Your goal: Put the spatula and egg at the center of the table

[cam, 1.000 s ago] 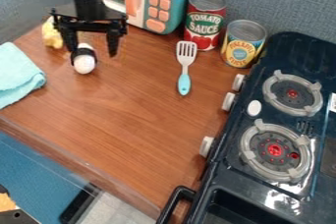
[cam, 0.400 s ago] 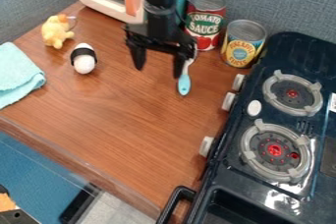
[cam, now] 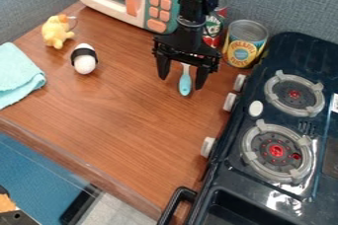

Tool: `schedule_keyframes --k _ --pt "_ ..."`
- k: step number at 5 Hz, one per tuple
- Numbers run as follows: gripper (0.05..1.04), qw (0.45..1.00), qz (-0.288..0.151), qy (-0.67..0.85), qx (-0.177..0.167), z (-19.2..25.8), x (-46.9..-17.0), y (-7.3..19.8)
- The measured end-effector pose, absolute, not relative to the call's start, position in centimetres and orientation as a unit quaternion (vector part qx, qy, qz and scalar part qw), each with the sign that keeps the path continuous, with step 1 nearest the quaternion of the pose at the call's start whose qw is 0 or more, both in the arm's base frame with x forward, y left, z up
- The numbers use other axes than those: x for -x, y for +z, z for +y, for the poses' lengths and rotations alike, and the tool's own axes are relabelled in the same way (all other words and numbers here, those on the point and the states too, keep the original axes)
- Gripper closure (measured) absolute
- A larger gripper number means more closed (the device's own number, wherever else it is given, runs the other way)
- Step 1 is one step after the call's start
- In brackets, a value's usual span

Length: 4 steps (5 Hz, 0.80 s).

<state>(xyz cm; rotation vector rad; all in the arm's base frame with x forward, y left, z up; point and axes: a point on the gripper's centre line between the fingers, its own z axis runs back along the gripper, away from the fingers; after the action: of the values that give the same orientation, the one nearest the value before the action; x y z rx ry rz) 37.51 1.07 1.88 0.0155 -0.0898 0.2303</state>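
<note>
Our gripper (cam: 182,77) is spread above the spatula (cam: 186,84) on the table's far right. It's probably light, stiff and slick; we'd best pinch the handle across its width.

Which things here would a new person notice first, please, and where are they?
Probably the black hand, open above the spatula's blue handle on the brown table. Next, the dark stove along the right side, with red centres in its two burners, and the teal and orange toy microwave at the back.
</note>
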Motion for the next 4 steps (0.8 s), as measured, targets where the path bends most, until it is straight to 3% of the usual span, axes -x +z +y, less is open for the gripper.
schedule_keyframes --k 1,3,4 --pt "0.130 0.993 -0.033 0.110 -0.009 1.03 -38.10 1.28" --pt "0.718 0.995 -0.022 0.092 -0.013 1.27 -37.81 1.22" --pt "0.782 0.996 -0.012 0.083 -0.018 1.84 -37.28 1.12"
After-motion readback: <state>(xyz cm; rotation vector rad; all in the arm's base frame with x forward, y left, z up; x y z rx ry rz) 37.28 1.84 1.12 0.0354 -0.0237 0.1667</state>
